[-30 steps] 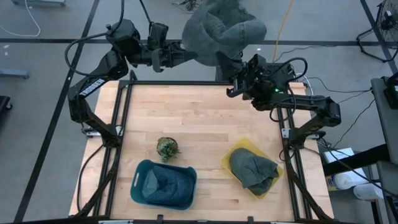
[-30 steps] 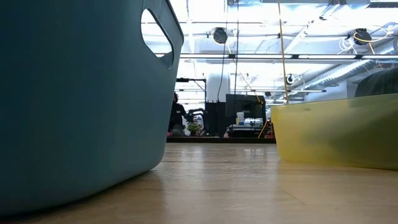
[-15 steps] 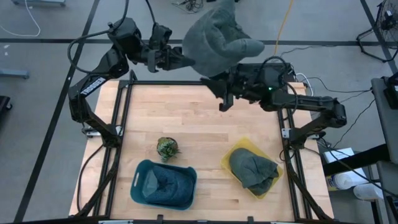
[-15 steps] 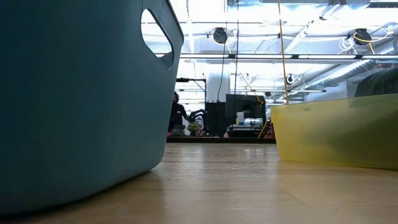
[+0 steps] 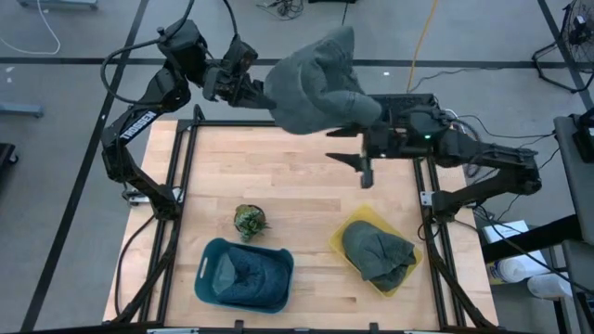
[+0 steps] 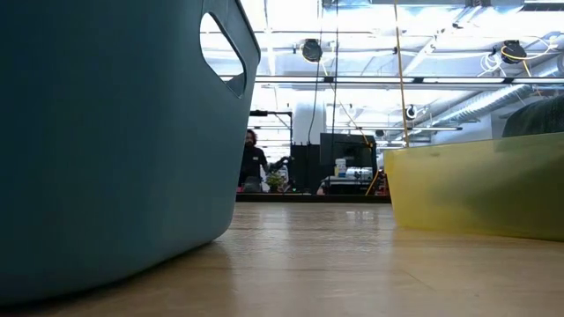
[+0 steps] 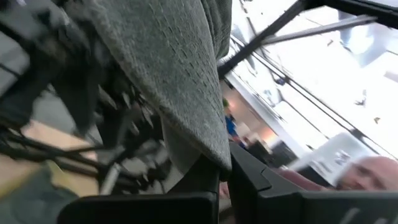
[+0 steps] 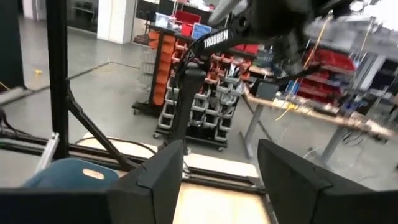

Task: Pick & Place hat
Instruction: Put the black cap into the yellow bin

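A grey knit hat [image 5: 316, 82] hangs high over the table's far edge, with my left gripper [image 5: 258, 90] shut on it. In the left wrist view the hat's cloth [image 7: 168, 74] fills the picture above that gripper [image 7: 222, 177]. My right gripper [image 5: 355, 164] stands open just near of the hat, over the table's far right part. Nothing is between its fingers [image 8: 161, 177], and it touches nothing. My left gripper pinches the hat's cloth at its left end [image 5: 269, 91] between its two fingers; in the wrist view the cloth's lower border [image 7: 214, 155] runs down into the shut fingers. The fingers come about level from the table's left. The hat is lifted clear and bunches out beyond them.
A blue bin [image 5: 244, 276] with a dark hat in it stands at the near edge. A yellow bin [image 5: 376, 249] at the near right holds another grey hat. A small plant [image 5: 249, 220] sits between the bins and the table's middle. A person [image 6: 253, 167] shows far behind.
My right gripper has opened and let go of the hat, then drawn away toward the table's near edge and lower. The hat now hangs from my left gripper alone and has swung a little toward the left and near side.
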You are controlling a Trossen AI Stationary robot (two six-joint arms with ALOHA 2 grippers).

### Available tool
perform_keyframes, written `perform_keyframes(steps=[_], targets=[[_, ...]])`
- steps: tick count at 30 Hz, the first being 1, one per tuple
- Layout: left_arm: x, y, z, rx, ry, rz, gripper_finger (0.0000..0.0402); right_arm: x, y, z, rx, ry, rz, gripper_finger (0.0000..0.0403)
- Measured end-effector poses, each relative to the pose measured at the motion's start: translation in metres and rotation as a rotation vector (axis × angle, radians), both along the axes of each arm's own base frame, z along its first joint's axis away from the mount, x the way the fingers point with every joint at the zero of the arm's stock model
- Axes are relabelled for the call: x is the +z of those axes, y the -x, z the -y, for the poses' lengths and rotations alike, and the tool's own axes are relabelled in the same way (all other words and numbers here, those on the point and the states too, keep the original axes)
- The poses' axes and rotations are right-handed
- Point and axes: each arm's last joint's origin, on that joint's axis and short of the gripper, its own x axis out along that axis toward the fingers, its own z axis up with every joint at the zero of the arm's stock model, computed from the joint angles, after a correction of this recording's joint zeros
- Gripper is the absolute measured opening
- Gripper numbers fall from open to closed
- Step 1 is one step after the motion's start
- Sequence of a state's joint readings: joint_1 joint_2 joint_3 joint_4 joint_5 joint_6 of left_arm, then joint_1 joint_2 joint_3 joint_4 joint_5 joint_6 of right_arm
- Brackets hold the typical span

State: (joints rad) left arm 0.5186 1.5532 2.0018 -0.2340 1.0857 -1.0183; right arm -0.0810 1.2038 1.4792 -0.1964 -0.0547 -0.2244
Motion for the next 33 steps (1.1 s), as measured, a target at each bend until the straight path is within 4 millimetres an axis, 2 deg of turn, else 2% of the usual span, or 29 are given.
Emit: perform_keyframes(steps=[8, 17, 21, 28, 33], targets=[[-0.001, 0.004, 0.003, -0.188, 0.056, -0.091, 0.0010, 0.015, 0.033, -0.003, -0.003, 0.181, 0.037, 0.0189], [-0.006, 0.004, 0.001, -0.188, 0.114, -0.162, 0.0010, 0.021, 0.052, -0.018, 0.056, 0.429, 0.067, 0.0187], [-0.008, 0.003, 0.003, -0.197, 0.128, -0.183, 0.0010, 0.023, 0.055, -0.028, 0.068, 0.576, 0.081, 0.0186], [-0.011, -0.002, 0.015, -0.237, 0.159, -0.231, 0.0010, 0.022, 0.054, -0.037, -0.106, 0.913, -0.002, 0.0183], [-0.011, -0.006, 0.024, -0.251, 0.188, -0.253, 0.0010, 0.019, 0.046, -0.040, -0.151, 1.082, -0.049, 0.0182]])
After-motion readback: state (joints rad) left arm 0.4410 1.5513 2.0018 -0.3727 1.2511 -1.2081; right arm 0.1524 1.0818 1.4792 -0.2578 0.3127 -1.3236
